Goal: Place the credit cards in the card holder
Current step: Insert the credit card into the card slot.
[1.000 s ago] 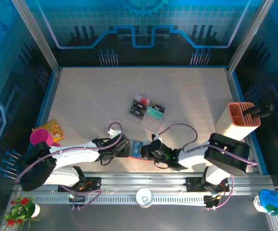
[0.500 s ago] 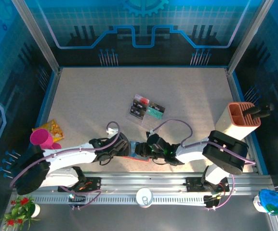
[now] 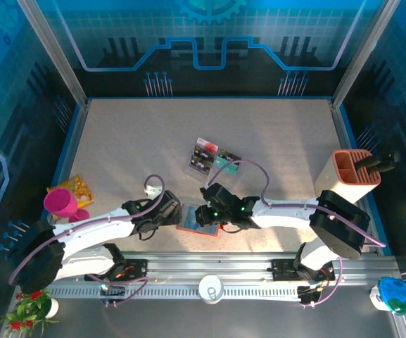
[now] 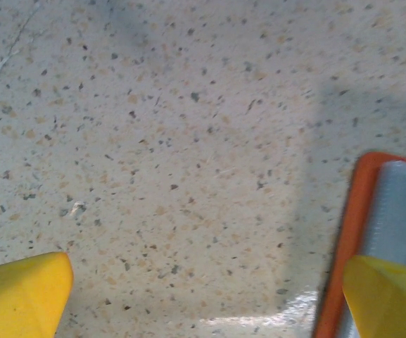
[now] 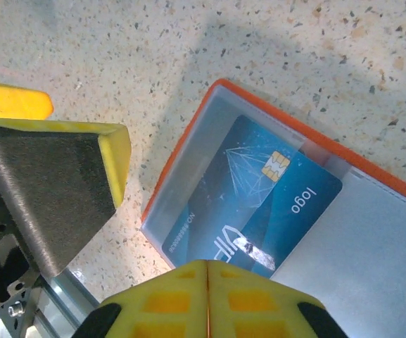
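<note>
Card holder (image 5: 385, 260), orange-red, leather-like, folding: open flat, one blue plastic credit card (image 5: 259, 204) mostly inside its pocket. Right gripper (image 5: 206, 267) clenched empty at that card's edge; left gripper (image 4: 203, 299) released beside the holder. Other credit cards (image 3: 213, 160) beyond it, apparently not yet loaded.

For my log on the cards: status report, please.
Left gripper jaws open, right gripper jaws shut. Blue card partly in card holder pocket. Nothing in the way.

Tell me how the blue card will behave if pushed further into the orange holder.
The blue card looks thin, flat and glossy, so it is likely stiff, light and slippery. The card holder rests on a smooth table, so it may slide too.
</note>
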Motion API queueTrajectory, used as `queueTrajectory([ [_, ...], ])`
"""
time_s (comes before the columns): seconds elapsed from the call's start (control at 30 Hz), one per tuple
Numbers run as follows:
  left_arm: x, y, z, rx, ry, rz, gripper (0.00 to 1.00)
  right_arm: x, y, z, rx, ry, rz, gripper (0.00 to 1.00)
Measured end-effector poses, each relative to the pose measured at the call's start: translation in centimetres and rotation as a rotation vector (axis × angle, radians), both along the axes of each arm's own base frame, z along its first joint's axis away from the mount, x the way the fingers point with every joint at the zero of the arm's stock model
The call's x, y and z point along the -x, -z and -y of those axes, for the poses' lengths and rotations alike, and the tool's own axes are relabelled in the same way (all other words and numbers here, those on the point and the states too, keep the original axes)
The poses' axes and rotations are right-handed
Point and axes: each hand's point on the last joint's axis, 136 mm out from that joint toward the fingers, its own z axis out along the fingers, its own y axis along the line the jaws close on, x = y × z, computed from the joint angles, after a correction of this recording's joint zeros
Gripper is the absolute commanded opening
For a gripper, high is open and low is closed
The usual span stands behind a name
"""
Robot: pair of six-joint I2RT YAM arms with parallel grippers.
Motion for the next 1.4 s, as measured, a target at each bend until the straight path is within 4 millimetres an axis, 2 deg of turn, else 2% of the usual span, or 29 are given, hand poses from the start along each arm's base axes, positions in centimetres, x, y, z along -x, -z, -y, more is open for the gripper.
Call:
queueTrajectory([
  [0.33,0.7,2.3,-0.4,-0.064,0.005,-0.082,0.99,0.5,3.2,1.2,0.149,-0.042,-0.021,0.05],
  [0.6,0.7,2.4,-0.3,-0.068,0.006,-0.089,0.99,-0.2,3.6,-0.1,0.172,-0.065,-0.021,0.04],
  [0.83,0.6,2.4,-0.2,-0.066,0.007,-0.087,0.99,-1.0,3.3,-1.7,0.172,-0.085,-0.011,0.04],
  [1.03,0.8,2.1,-0.3,-0.047,0.006,-0.072,0.99,-1.3,2.8,-2.3,0.17,-0.102,0.001,0.04],
  [1.13,0.7,1.2,-0.3,-0.018,0.004,-0.044,0.99,-1.3,2.4,-2.0,0.167,-0.1,0.004,0.03],
  [1.3,0.2,-1.3,-0.3,0.055,-0.022,0.041,0.99,-1.6,0.2,-1.3,0.127,-0.084,0.035,0.02],
  [1.4,0.0,-1.8,-0.4,0.066,-0.032,0.06,0.99,-1.5,-0.2,-1.1,0.118,-0.083,0.04,0.01],
])
